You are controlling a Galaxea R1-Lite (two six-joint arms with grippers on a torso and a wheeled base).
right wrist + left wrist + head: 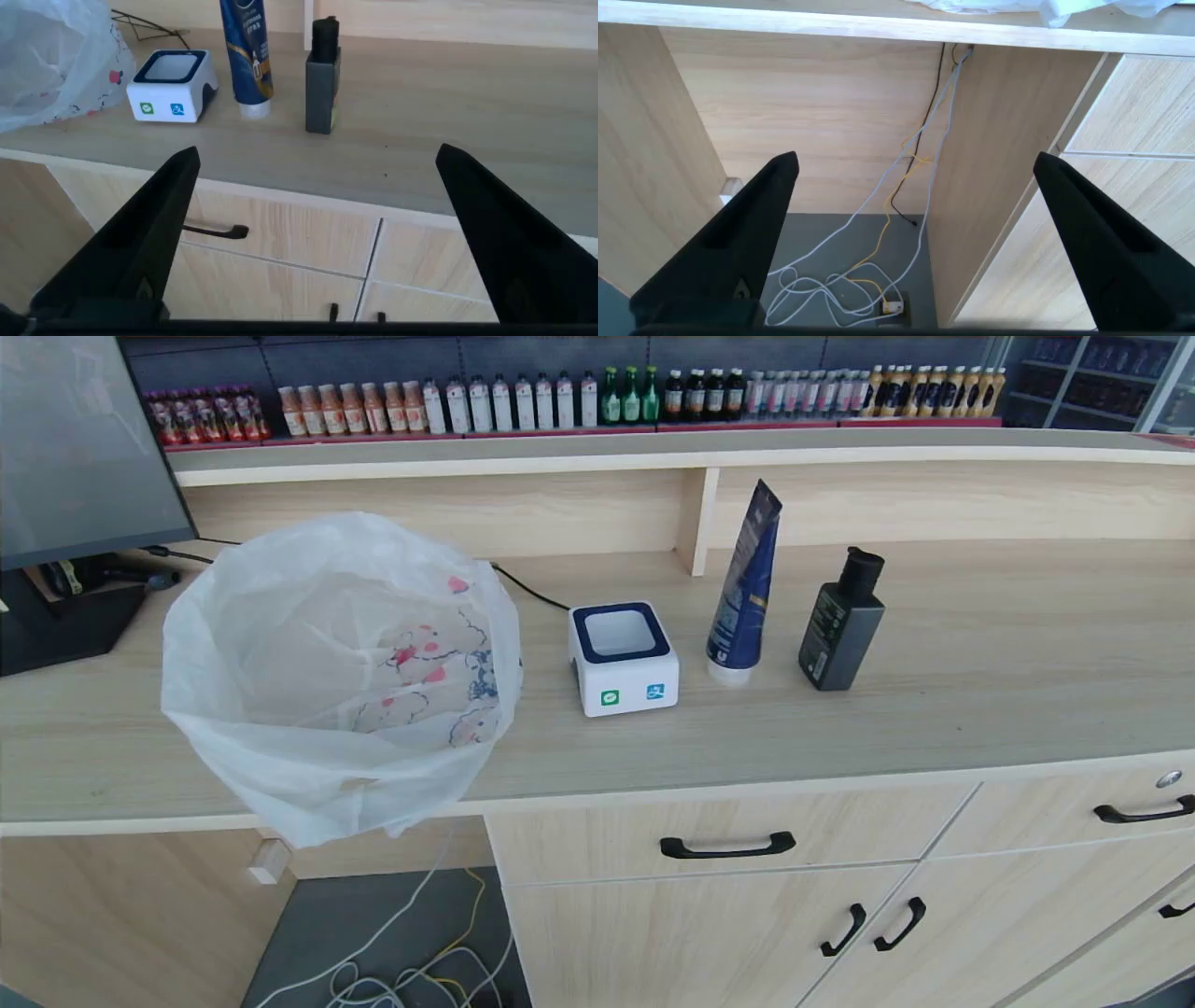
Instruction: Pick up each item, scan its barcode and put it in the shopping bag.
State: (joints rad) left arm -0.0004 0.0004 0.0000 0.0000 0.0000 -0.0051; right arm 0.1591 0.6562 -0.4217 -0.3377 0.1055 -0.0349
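A blue tube (745, 588) stands cap-down on the wooden counter (980, 653), with a dark bottle (840, 623) upright just to its right. The white barcode scanner (622, 658) with a blue-rimmed window sits left of the tube. An open white plastic shopping bag (341, 672) stands at the counter's front left. The tube (247, 51), bottle (322, 79), scanner (171, 86) and bag (51, 61) also show in the right wrist view, beyond my open right gripper (318, 243), which is above counter height. My left gripper (915, 243) is open in front of the counter.
A dark monitor (79, 439) and its stand occupy the counter's far left. A raised back shelf (653, 453) runs behind the items, with several drink bottles (579, 399) beyond. Drawers with black handles (728, 847) lie below the counter. Loose cables (850, 280) lie on the floor.
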